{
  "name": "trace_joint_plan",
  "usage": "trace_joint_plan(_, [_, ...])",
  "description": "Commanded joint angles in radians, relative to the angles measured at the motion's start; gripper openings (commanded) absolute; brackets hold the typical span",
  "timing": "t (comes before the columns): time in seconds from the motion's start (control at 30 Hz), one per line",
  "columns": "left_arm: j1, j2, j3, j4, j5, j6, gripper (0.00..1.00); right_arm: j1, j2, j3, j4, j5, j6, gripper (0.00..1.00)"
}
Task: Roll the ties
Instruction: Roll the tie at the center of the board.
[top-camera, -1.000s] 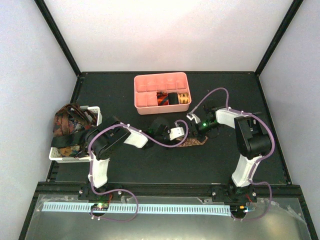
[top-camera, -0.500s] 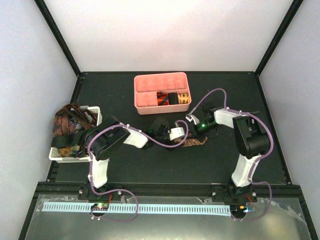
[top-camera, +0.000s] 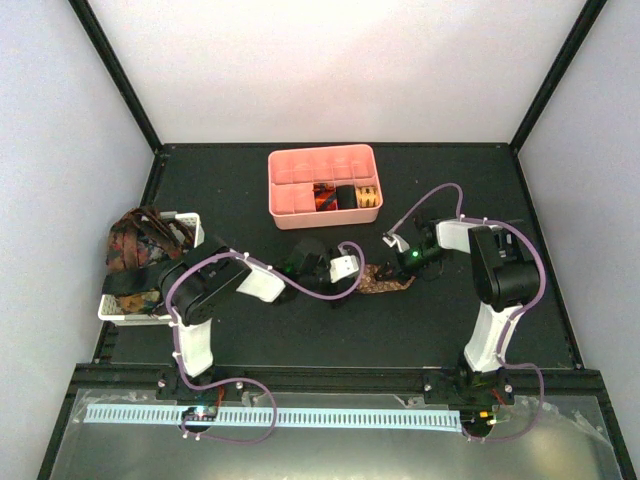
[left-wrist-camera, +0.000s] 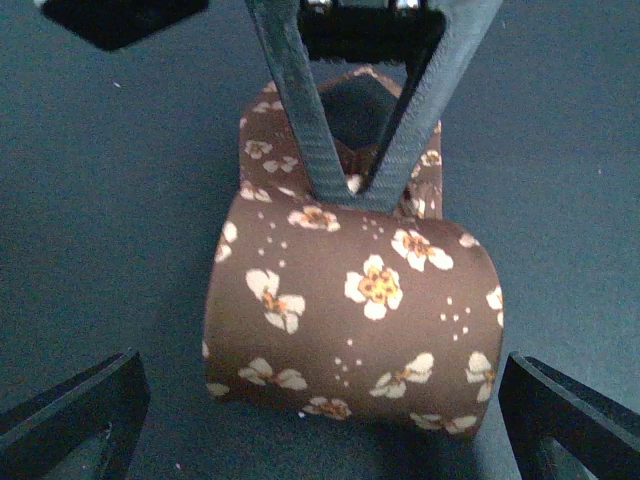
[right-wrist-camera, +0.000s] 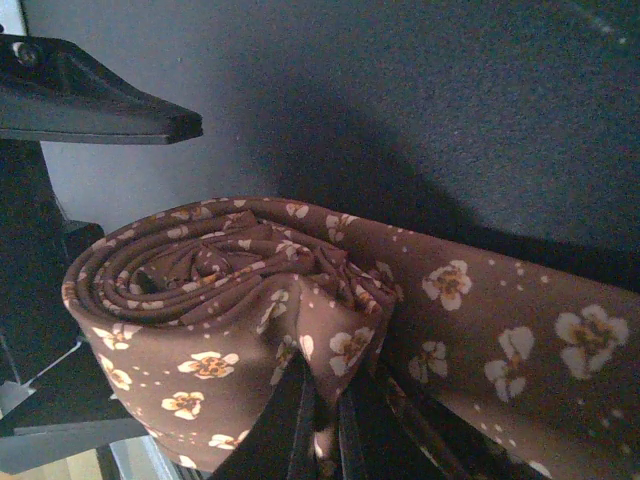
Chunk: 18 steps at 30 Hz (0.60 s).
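The right gripper (right-wrist-camera: 322, 415) pinches the smooth, flowered brown tie (left-wrist-camera: 355, 310), rolled into a cylinder; the left gripper (left-wrist-camera: 320, 385) is spread wide.

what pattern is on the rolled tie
The tie is brown with small cream flowers and dots; clearest in left wrist view.

We record: rolled brown fabric necktie (left-wrist-camera: 355, 300), cream flowers, orange centres, cream dots; pink compartmented plastic tray (top-camera: 300, 218); white slotted plastic basket (top-camera: 194, 226); black table (top-camera: 300, 340).
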Motion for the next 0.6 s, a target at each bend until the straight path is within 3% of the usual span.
trace_joint_plan(0.0, [0.004,0.028,-0.024,0.124,0.023,-0.051,0.99,0.024,0.072,-0.008,0.035,0.153,0.027,0.02])
trace_joint_plan(0.33, [-0.008,0.171,0.011,0.340,0.092,-0.048,0.99,0.037,0.117,0.021,0.052,0.129,0.025,0.02])
trace_joint_plan(0.47, [-0.014,0.186,0.076,0.202,0.061,-0.030,0.93,0.037,0.104,0.021,0.039,0.124,0.007,0.02])
trace_joint_plan(0.57, [-0.015,0.171,0.081,0.119,0.002,-0.019,0.99,0.037,0.090,0.021,0.031,0.121,-0.005,0.02])
